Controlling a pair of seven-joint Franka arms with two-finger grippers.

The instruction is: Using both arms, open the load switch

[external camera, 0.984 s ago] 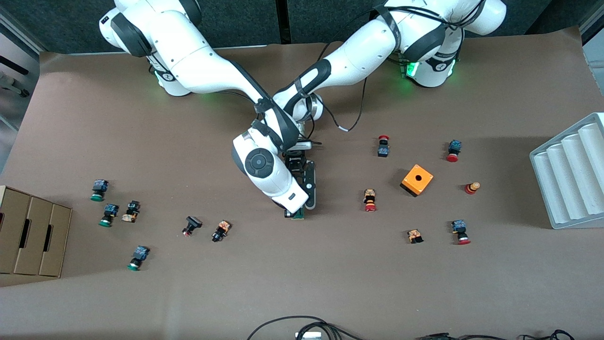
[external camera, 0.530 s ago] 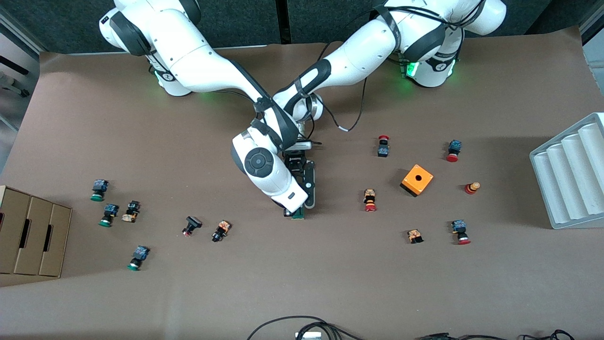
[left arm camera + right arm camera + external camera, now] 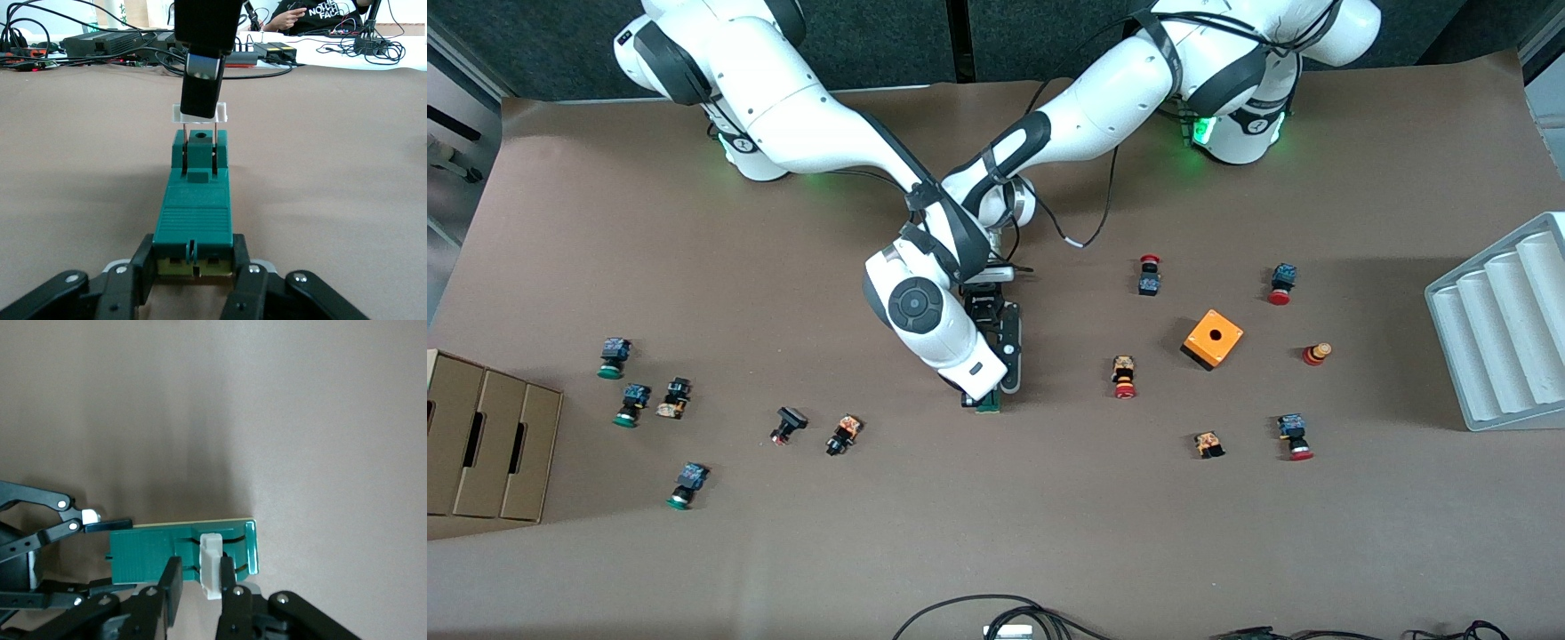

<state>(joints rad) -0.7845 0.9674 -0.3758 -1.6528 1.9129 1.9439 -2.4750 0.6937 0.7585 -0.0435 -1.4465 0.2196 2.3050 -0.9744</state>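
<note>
The load switch (image 3: 193, 207), a narrow dark-green block, lies on the brown table at its middle; only its tip (image 3: 987, 406) shows in the front view. My left gripper (image 3: 192, 257) is shut on one end of the green body, one finger on each side. My right gripper (image 3: 199, 577) comes down from above and is part open around the white end piece (image 3: 211, 567). In the left wrist view that white piece (image 3: 199, 113) stands a little above the green body on two thin metal pins. In the front view the right arm's white hand (image 3: 951, 342) hides most of the switch and both grippers.
Small push-buttons lie scattered toward both ends of the table. An orange cube with a hole (image 3: 1213, 339) sits toward the left arm's end, with a grey ribbed tray (image 3: 1498, 329) at that edge. A cardboard box (image 3: 489, 436) stands at the right arm's end. Cables (image 3: 996, 613) lie at the nearest edge.
</note>
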